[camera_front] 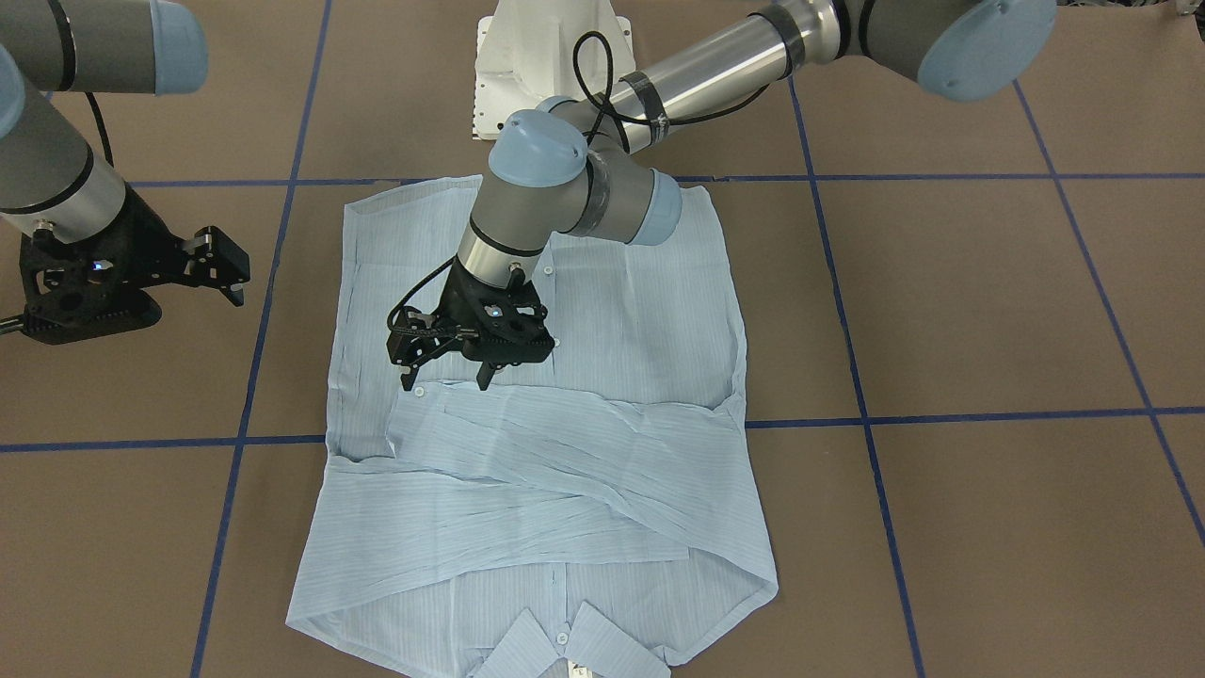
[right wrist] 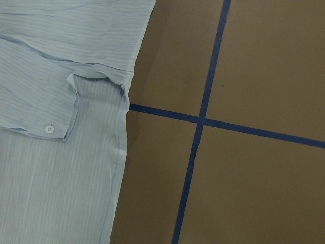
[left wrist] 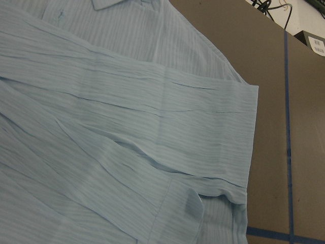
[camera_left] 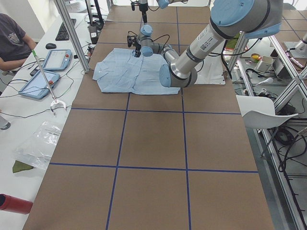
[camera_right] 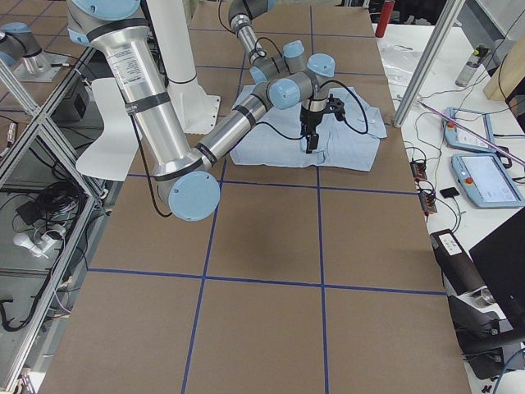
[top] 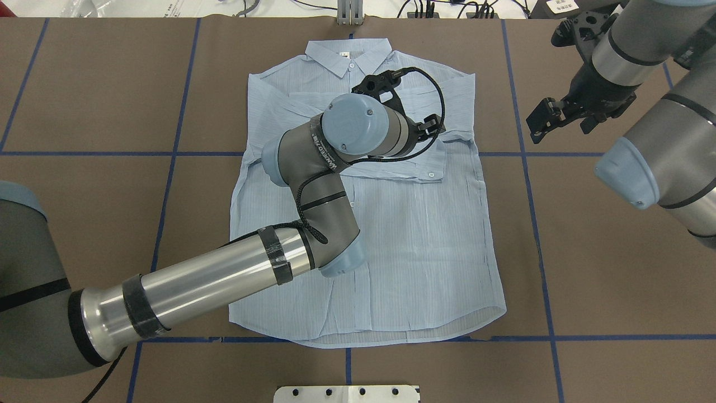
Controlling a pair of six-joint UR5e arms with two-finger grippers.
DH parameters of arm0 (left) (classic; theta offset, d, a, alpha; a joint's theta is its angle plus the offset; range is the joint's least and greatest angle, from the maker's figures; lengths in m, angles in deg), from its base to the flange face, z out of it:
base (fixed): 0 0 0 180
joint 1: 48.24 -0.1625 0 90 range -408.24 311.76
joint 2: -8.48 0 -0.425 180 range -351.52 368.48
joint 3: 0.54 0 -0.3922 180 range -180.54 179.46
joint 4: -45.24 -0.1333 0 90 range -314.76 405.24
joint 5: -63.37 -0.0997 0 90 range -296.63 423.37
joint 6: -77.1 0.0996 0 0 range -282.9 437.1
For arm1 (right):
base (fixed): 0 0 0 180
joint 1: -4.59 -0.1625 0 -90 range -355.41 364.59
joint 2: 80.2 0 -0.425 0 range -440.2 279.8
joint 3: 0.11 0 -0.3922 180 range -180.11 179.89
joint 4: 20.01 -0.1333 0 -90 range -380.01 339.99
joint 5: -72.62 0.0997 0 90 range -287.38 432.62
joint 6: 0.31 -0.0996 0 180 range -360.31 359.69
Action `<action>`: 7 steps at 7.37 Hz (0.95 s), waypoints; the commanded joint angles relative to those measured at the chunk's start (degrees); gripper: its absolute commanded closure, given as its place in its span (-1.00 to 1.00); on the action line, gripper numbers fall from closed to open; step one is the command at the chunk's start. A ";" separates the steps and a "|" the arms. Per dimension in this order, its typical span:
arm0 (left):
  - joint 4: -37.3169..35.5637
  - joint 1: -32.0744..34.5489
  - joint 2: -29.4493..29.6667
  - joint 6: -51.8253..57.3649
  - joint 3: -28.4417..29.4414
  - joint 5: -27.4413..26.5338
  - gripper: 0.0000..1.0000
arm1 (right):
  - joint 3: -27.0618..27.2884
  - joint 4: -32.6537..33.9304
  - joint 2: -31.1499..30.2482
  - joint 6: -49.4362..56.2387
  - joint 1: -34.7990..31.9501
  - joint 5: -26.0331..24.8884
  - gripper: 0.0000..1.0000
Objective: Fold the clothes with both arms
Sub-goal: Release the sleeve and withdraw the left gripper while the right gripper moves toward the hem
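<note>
Pale blue striped shirt [top: 425, 235], one, laid flat on brown counter [top: 84, 112] with blue tape grid.
Front up, buttoned; collar at the counter's far edge from the robot, hem nearest it; both sleeves folded across the chest. Left claw [camera_front: 447, 381]: over the chest beside a folded sleeve's cuff, fingers spread wide, nothing between them; not touching the cloth. Right claw [top: 559, 129]: clear of the shirt, over bare counter off its side, fingers apart, empty.
</note>
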 commanded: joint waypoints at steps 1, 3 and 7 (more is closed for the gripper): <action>-6.37 2.81 -8.68 2.79 -11.61 5.46 -1.00 | 2.83 -5.15 -4.44 -4.76 0.75 -0.01 -1.00; -15.00 3.87 -18.80 10.52 -26.73 5.57 -1.00 | 3.02 -15.00 -5.69 -19.06 6.43 -0.53 -1.00; -22.41 3.87 -34.99 13.97 -46.12 5.74 -1.00 | 7.32 -17.68 -9.03 -32.83 19.63 -7.04 -1.00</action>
